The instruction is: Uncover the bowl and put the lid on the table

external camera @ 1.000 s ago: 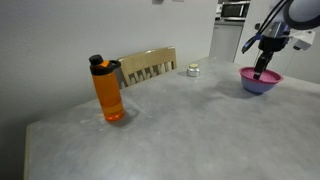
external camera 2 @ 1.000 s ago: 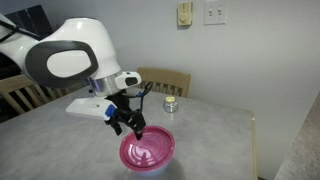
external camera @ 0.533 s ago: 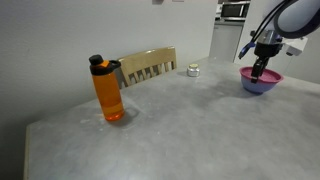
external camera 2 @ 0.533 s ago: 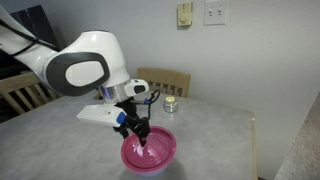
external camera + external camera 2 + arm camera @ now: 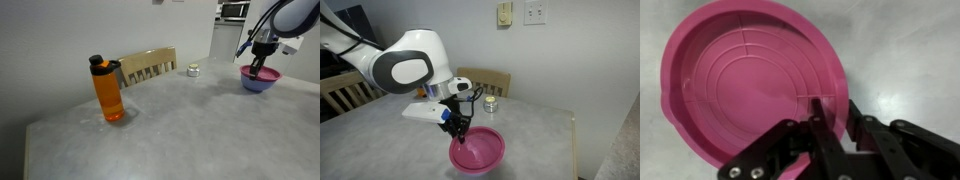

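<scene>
In the wrist view we see the lid point(image 5: 745, 80) as a flat round magenta plastic disc w/ a smooth, slightly glossy face, moulded concentric rings, faint radial lines and a low raised rim. Under it lies the table point(image 5: 910, 50), a matte light grey top w/ faint stone-like mottling. The gripper point(image 5: 835, 120) is black and angular. Its jaws are drawn nearly together and pinch the lid's rim, one inside the rim and one outside. In an exterior view the bowl point(image 5: 258, 86) shows as a small round periwinkle plastic cup near the table's far end, w/ the pink lid at its top and the gripper directly above. From here we can tell that the lid sits on the bowl. In the other exterior view the lid point(image 5: 480, 152) hides approx. all of the bowl. Well apart stand a translucent orange bottle point(image 5: 108, 92) w/ a dark cap, a tiny white-and-metal jar point(image 5: 192, 70) and a slatted wooden chair back point(image 5: 150, 64).
</scene>
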Tool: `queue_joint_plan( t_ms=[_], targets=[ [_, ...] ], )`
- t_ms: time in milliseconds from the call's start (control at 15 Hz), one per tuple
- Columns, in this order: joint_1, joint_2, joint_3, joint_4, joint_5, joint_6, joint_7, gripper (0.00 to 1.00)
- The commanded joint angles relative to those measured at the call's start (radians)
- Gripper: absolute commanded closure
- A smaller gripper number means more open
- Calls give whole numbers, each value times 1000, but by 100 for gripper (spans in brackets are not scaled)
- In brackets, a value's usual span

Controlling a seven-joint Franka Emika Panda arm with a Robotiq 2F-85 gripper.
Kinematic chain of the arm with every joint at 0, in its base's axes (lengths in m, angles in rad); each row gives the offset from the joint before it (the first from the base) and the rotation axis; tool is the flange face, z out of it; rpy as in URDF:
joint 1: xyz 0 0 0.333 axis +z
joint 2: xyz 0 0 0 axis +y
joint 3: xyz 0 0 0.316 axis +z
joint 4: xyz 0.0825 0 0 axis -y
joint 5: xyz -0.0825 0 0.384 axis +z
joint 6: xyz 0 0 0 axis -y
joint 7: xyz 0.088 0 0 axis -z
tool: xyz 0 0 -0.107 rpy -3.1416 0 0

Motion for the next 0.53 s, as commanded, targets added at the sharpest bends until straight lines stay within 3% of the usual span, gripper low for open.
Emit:
queue_joint_plan(
  t_ms=[0,467],
  targets=[
    [-27,14,28,33,-12,-29,-9,99],
    [-38,-44,80,21,15,-63,-61,97]
  ],
)
